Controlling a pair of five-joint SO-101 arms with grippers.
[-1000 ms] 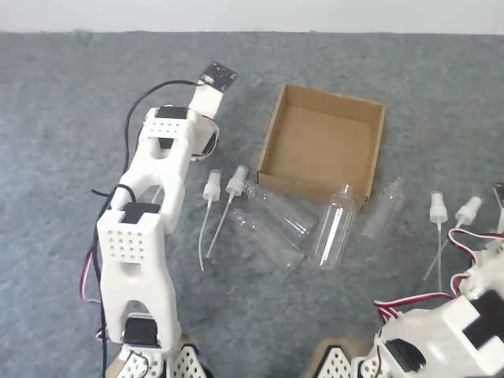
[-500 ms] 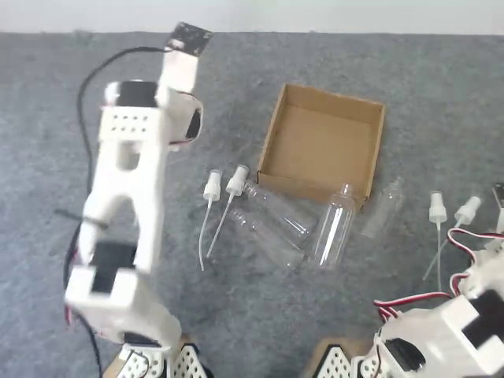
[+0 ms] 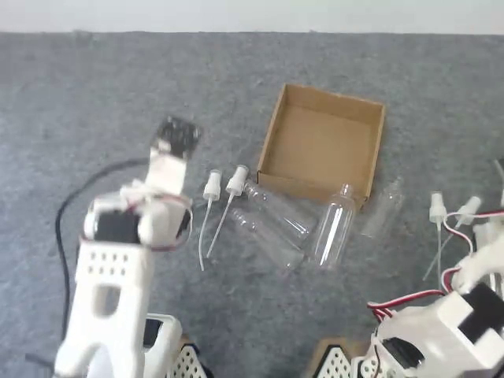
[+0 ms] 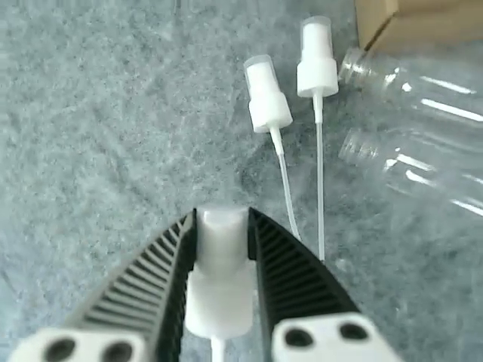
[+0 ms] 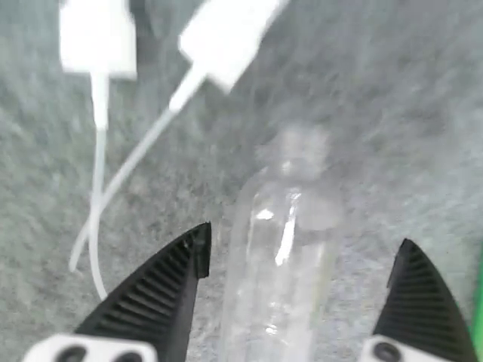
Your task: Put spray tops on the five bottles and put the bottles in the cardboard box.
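Gripping a white spray top [image 4: 219, 260] between its black ribbed jaws, the left gripper [image 4: 220, 222] hangs over the grey mat [image 3: 79, 94], clamped tight on it. That top has a smooth round cap, a wider collar and a thin tube. Two loose tops [image 4: 268, 105] lie just beyond it, beside the necks of three clear bottles [image 3: 335, 224] lying in front of the cardboard box [image 3: 319, 146]. The right gripper [image 5: 302, 241] has its jaws spread wide on either side of another bottle [image 5: 283, 226], clear and uncapped, which lies far to the right of the box. Another pair of tops [image 5: 96, 38] lies near it. Compared with half a second ago, the left arm has drawn back from the far side of the mat toward its base. The bottles and box lie as before.
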